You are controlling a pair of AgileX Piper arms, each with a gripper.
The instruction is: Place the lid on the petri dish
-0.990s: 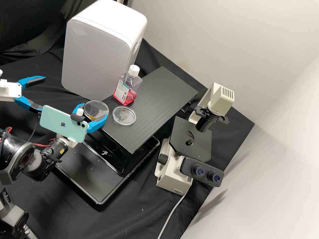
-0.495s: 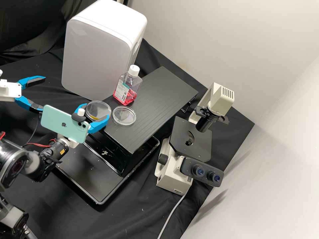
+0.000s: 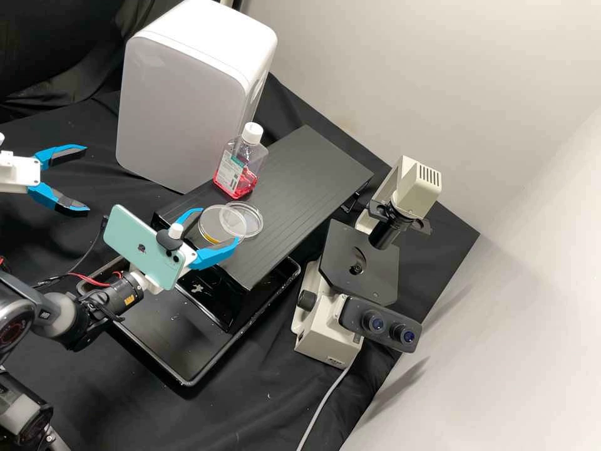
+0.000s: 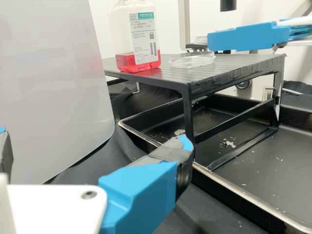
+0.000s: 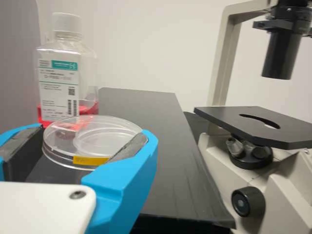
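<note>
The right gripper (image 3: 219, 227) clamps the lid (image 3: 211, 229) over the near-left end of the rack (image 3: 300, 181), overlapping the dish (image 3: 248, 219) but apparently not yet seated; centring and release remain. The left gripper (image 3: 86, 180) hangs spread open, far left. Contact between the two clear rims cannot be judged.

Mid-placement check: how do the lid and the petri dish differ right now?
The lid is clamped in the right gripper above the rack; the petri dish lies flat on the rack. The lid bears a yellow strip on its edge; the petri dish is plain. Both are clear, round and shallow.
</note>
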